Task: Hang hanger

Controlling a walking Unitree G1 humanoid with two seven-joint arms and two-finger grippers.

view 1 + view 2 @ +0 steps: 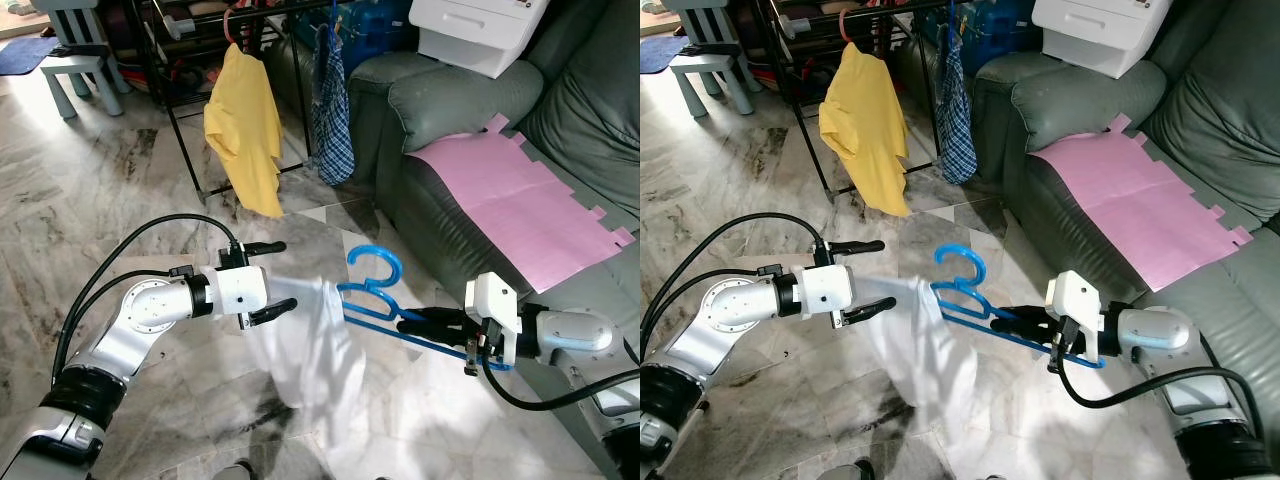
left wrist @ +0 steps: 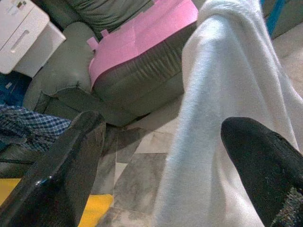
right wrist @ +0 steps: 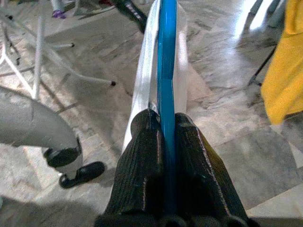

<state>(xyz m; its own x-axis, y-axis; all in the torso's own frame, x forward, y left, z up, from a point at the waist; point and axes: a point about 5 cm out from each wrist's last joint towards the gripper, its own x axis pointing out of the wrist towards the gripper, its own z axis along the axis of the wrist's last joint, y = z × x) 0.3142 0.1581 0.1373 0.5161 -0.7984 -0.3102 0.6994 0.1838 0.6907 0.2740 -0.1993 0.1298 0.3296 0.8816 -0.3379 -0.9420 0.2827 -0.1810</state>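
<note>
High above the marble floor (image 1: 120, 200), the right gripper (image 1: 412, 320) is clamped tight on the blue plastic hanger (image 1: 375, 290). Its long bar points toward the left gripper (image 1: 268, 280), whose fingers are apart beside the white cloth (image 1: 305, 350) draped on it. The black clothes rack (image 1: 200, 100) stands well ahead.

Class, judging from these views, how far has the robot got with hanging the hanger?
Done: the white garment is partly draped on the blue hanger. In hand: the right gripper clamps the hanger's bar, and the left gripper, fingers open, is beside the cloth. Left: carrying it to the clothes rack and hooking it near the yellow shirt.
</note>
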